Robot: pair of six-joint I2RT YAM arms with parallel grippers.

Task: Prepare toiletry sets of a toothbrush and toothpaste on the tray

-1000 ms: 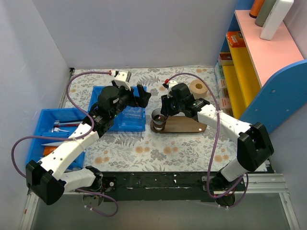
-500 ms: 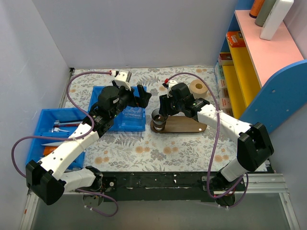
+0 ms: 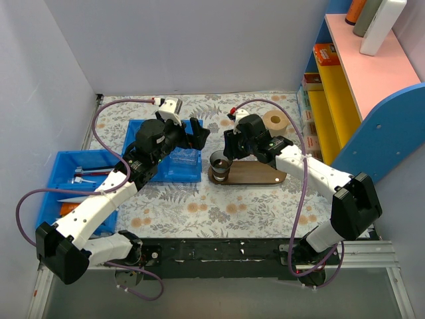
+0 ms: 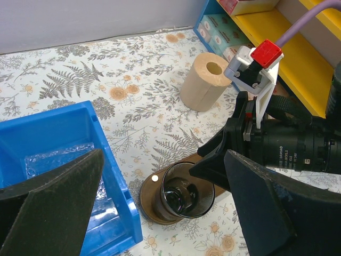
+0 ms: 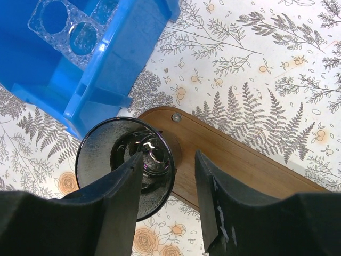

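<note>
**Top external: right gripper parted at dark cup on left end of tray**

Top external: tray (image 3: 255,177) flat on floral tablecloth (image 3: 199,206), mid-table, long axis running left to right. Upright on its left rounded end, dark cup (image 3: 219,163). Just above and behind that cup, right gripper (image 3: 228,150), arm reaching in from right side. Over at right edge of blue bin (image 3: 182,176), left gripper (image 3: 194,135), raised, well off tray. Inside same bin, near corner, clear moulded insert (image 3: 186,159). At far left, second blue bin (image 3: 63,163) with thin white and red items, too small to name. Behind tray, paper roll (image 3: 274,121) standing on end, close to shelf unit (image 3: 325,113).

Right wrist: fingers (image 5: 117,197) plainly apart, not clamped. One across cup mouth, other outside rim over bare tray wood, cup's near wall in gap between. Contact with cup not clear. Glossy reflections inside cup. Small pale stud on tray just beside cup.

Left wrist: both fingers spread wide, gripping nothing. Looking down on cup at tray end, right gripper's body and red-capped connector just beside it, blue bin corner at lower left.

No sure sighting of toothpaste in any view.
</note>
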